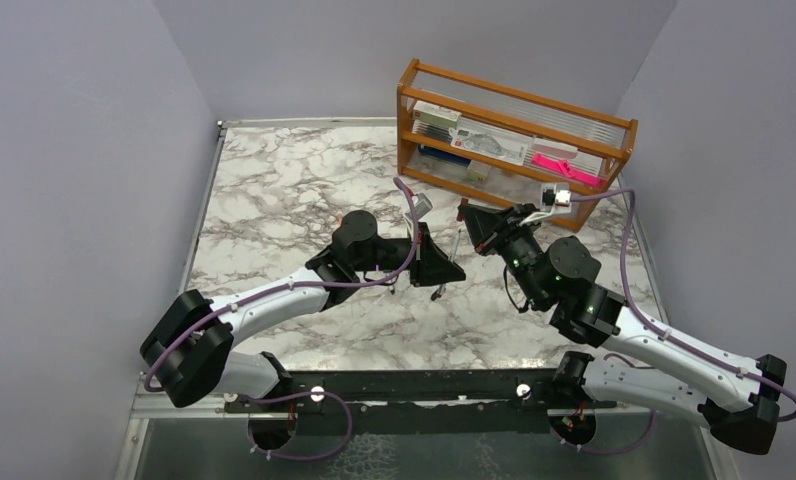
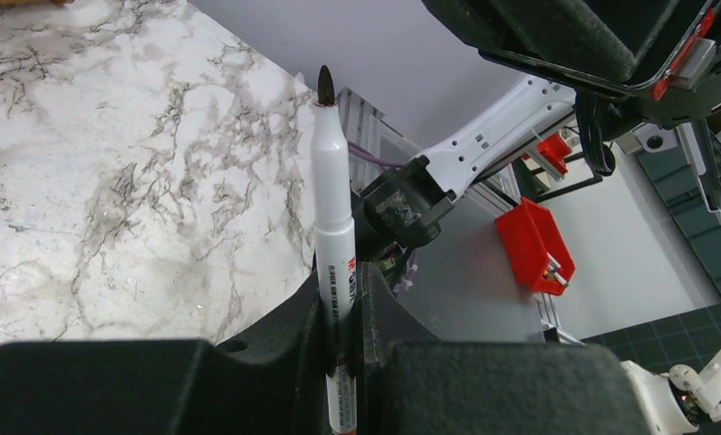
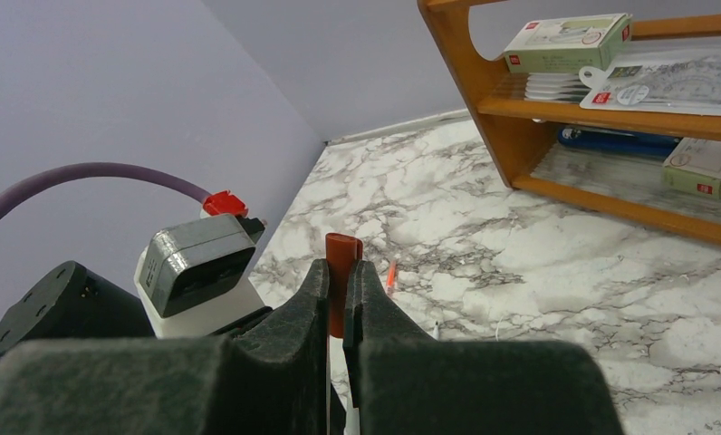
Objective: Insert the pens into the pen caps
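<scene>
**Top external view:** the left gripper (image 1: 444,265) and the right gripper (image 1: 471,222) faced each other, close together, above the middle of the marble table (image 1: 274,180). A wooden rack (image 1: 405,125) stood at the far right of the table.

**Left wrist view:** the left gripper was clamped on a white marker pen (image 2: 332,217). The barrel stood upright between the fingers with its dark tip uncapped (the printed label was partly hidden).

**Right wrist view:** the right gripper was clamped on a dark red cap (image 3: 342,254), which protruded above the fingertips. An orange-red pen (image 3: 391,275) lay on the table beyond it.
</scene>
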`<state>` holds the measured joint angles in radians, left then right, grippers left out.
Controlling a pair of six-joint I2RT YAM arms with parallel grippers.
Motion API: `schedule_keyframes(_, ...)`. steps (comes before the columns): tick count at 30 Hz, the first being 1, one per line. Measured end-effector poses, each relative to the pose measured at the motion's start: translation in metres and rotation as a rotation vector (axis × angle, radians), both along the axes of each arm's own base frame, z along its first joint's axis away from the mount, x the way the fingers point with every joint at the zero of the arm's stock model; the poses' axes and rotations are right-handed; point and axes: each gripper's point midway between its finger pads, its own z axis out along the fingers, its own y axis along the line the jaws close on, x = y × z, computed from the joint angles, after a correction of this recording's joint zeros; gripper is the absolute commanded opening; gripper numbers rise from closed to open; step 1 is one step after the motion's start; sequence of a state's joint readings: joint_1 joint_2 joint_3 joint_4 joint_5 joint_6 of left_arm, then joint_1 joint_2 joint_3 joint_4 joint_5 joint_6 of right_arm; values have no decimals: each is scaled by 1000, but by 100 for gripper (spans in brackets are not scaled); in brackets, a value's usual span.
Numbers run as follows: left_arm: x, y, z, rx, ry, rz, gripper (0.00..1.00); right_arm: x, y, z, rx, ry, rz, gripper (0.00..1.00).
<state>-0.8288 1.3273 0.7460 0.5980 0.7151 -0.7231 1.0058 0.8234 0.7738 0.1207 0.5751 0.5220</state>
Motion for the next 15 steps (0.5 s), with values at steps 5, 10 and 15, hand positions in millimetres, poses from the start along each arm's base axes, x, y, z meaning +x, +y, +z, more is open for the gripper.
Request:
schedule_keyframes(5, 0, 0, 0, 0, -2, 0, 0, 0, 0, -1, 2, 4, 1, 1)
schedule_keyframes(10, 0, 0, 0, 0, -5, 1, 0, 0, 0, -5, -3, 10, 1, 1)
schedule_keyframes(15, 1, 0, 0, 0, -8, 1, 0, -2, -1, -7, 2, 16, 2, 1)
